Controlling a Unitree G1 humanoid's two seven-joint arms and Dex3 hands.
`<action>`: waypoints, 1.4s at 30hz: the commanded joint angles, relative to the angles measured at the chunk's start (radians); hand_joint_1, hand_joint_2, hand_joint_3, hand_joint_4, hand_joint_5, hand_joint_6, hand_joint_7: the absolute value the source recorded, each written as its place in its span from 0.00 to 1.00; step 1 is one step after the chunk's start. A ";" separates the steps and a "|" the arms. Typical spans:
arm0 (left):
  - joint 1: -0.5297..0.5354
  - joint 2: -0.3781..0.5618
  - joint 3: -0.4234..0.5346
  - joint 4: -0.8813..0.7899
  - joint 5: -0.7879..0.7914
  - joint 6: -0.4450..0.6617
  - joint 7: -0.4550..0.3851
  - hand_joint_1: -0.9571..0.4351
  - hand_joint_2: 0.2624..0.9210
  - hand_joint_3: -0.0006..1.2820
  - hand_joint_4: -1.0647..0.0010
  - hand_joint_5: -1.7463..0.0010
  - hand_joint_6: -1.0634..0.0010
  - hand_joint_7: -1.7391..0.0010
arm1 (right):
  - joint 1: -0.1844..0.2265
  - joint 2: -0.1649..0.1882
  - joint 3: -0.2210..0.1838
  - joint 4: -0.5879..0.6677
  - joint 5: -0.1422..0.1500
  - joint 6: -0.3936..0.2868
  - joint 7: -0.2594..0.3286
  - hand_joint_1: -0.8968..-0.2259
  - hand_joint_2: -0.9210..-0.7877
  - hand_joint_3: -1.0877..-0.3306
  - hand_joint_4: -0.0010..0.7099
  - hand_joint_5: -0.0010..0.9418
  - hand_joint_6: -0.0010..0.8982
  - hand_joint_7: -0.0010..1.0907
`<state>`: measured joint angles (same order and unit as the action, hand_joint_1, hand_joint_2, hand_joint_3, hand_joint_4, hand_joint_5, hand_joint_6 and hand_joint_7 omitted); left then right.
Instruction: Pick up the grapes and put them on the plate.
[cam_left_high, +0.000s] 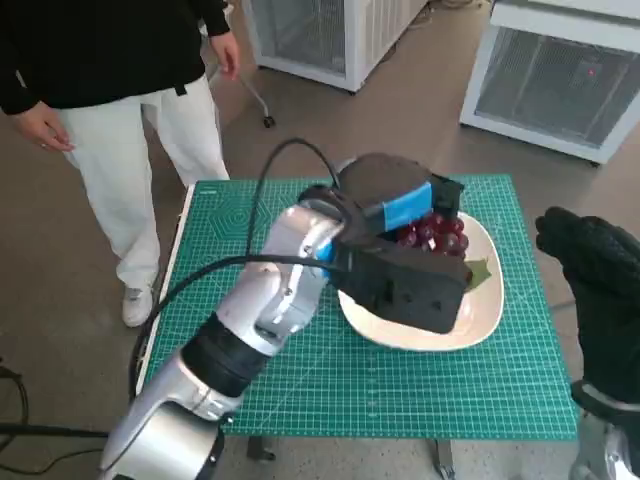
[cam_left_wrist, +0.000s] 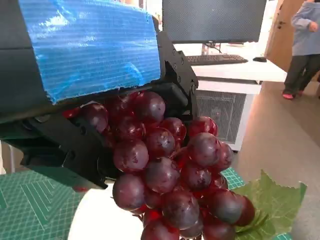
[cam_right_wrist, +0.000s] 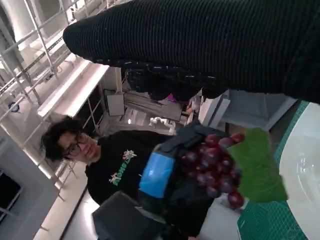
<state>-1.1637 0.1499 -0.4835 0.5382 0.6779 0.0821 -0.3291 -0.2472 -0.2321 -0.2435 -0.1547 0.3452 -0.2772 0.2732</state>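
A bunch of dark red grapes (cam_left_high: 437, 234) with a green leaf (cam_left_high: 478, 272) hangs over the far part of the white plate (cam_left_high: 486, 305). My left hand (cam_left_high: 400, 215), blue tape on its back, grips the bunch from the side. In the left wrist view, the grapes (cam_left_wrist: 170, 170) fill the middle under the black fingers (cam_left_wrist: 75, 150), with the leaf (cam_left_wrist: 272, 200) trailing and the plate (cam_left_wrist: 97, 220) below. The right wrist view shows the grapes (cam_right_wrist: 210, 162) held beside the plate (cam_right_wrist: 302, 165). My gloved right hand (cam_left_high: 590, 275) hovers off the table's right edge, holding nothing.
The plate lies on a green cutting mat (cam_left_high: 250, 330) covering the small table. A person (cam_left_high: 120, 90) in a black top and white trousers stands at the table's far left corner. White cabinets (cam_left_high: 560, 80) stand behind the table.
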 joint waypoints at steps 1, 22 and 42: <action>-0.020 -0.016 0.013 0.012 -0.014 -0.037 0.049 0.69 0.86 0.24 0.44 0.18 0.45 0.37 | 0.026 0.004 0.000 0.004 -0.007 0.016 -0.006 0.42 0.00 0.52 0.50 0.01 0.00 0.69; 0.004 0.007 -0.002 -0.007 0.004 -0.056 0.068 0.57 0.83 0.06 0.88 1.00 0.70 0.99 | 0.032 0.007 0.003 -0.005 -0.006 0.021 -0.010 0.42 0.00 0.52 0.50 0.01 0.00 0.69; 0.164 0.080 0.233 -0.065 -0.237 -0.208 0.163 0.40 0.95 0.03 0.91 1.00 0.73 1.00 | 0.041 0.009 0.013 -0.025 -0.001 0.038 -0.008 0.42 0.00 0.52 0.51 0.01 0.00 0.70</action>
<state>-1.0352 0.2021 -0.3000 0.4850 0.4945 -0.0915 -0.1733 -0.2271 -0.2279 -0.2336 -0.1783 0.3473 -0.2592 0.2701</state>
